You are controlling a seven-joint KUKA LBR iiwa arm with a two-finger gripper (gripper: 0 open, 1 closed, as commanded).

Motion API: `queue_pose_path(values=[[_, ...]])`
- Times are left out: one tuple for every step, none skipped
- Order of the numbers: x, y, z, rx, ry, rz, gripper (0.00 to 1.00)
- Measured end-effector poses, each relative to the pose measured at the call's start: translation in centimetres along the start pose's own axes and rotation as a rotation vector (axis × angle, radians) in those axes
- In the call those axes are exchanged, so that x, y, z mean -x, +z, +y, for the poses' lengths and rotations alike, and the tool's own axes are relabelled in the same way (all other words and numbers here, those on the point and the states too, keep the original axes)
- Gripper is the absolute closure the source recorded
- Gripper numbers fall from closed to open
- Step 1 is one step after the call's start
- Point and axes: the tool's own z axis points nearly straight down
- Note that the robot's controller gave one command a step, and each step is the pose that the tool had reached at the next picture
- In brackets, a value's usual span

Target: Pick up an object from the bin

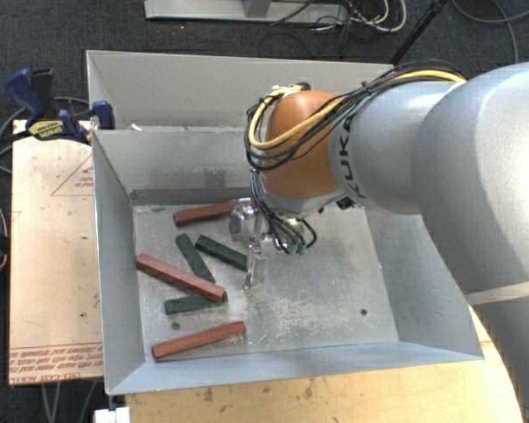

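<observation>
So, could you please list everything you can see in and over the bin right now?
bin: one, grey metal, middle of the view.
red-brown sticks: three, reddish-brown; this one lies slanted on the left of the floor, one near the back wall, one near the front wall.
dark green sticks: three, dark green, all between the red-brown ones; two slanted side by side in the middle, the second at, and one lower down on the left.
arm: one, silver-grey, reaching in from the right, its tip low over the floor just right of the green pair.
orange cover: one, orange, on the wrist, with cables looped over it.
</observation>
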Motion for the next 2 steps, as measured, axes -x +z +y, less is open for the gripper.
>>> queue_pose_path(values=[[0.1, 0.0, -0.4, -0.003, 0.005, -0.002, 1.0], [-3.1, -15.5, 4.0, -0.003, -0.358, -0.009, 1.0]])
